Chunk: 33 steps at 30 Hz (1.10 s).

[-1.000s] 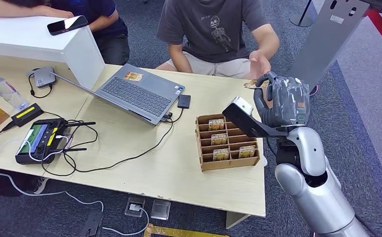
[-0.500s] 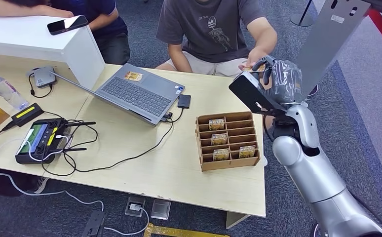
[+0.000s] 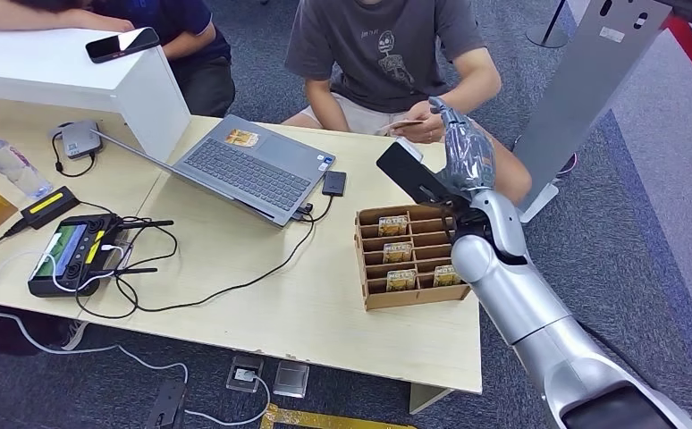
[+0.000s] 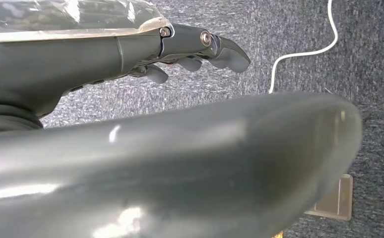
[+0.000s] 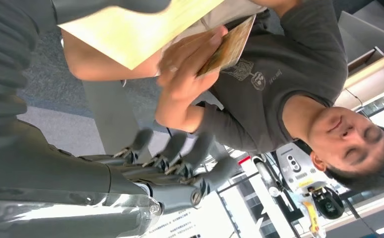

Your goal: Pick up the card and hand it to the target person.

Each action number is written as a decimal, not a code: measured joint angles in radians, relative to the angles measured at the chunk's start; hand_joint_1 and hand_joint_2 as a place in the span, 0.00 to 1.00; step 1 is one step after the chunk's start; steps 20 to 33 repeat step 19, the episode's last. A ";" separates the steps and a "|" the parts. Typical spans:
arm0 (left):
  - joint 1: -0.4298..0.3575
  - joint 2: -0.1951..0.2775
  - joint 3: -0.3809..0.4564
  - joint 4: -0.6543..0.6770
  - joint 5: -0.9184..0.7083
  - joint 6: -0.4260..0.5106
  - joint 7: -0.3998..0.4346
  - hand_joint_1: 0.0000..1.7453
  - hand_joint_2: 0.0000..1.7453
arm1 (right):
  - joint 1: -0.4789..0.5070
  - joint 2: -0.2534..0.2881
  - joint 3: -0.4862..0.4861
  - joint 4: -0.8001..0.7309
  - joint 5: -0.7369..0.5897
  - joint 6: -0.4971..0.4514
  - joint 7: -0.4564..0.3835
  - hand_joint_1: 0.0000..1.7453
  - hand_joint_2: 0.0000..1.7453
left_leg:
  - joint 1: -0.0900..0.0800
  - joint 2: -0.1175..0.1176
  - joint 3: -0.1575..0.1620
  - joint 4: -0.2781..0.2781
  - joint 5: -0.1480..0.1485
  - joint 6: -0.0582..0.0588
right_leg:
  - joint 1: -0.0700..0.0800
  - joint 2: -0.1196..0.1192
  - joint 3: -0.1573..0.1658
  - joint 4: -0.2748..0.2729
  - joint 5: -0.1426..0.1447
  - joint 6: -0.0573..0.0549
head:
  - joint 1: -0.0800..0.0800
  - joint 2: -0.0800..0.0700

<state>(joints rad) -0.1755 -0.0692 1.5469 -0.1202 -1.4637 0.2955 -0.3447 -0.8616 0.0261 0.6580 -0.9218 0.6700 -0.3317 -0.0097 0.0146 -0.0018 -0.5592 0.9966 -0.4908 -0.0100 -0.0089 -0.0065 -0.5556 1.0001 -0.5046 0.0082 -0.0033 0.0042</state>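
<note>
Beyond the far edge of the table (image 3: 262,313), next to the wooden card rack (image 3: 411,256):

- Card (image 3: 405,124): held in the person's hand (image 3: 425,130), clear of the robot; in the right wrist view the same card (image 5: 227,45) is pinched in that person's fingers.
- Right hand (image 3: 465,152): raised above the rack's far side, just beside the person's hand, fingers (image 5: 180,153) extended and apart, holding nothing.
- Left hand (image 4: 180,49): hanging over carpet, fingers loosely extended, nothing in them.
- Rack: on the table's right end, several slots holding cards.
- Laptop (image 3: 248,165): left of the rack, lid open at an angle.
- Controller (image 3: 74,252): far left of the rack, among black cables.
</note>
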 joint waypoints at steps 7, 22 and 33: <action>0.000 0.001 0.000 0.000 0.013 0.005 0.007 0.00 0.00 | -0.004 0.022 0.008 0.041 -0.017 -0.037 -0.001 0.00 1.00 | 0.000 0.000 0.000 0.000 0.000 0.000 | 0.000 0.000 0.000 0.000 0.000 0.000 | 0.000 0.000; 0.003 0.001 0.000 0.000 0.025 0.009 0.012 0.00 0.00 | 0.137 -0.020 -0.033 -0.125 -0.241 -0.141 -0.010 0.00 1.00 | 0.000 0.000 0.001 0.000 0.000 0.000 | 0.000 0.000 0.000 -0.001 0.000 0.000 | 0.000 0.000; 0.003 0.001 0.000 0.000 0.025 0.009 0.012 0.00 0.00 | 0.137 -0.020 -0.033 -0.125 -0.241 -0.141 -0.010 0.00 1.00 | 0.000 0.000 0.001 0.000 0.000 0.000 | 0.000 0.000 0.000 -0.001 0.000 0.000 | 0.000 0.000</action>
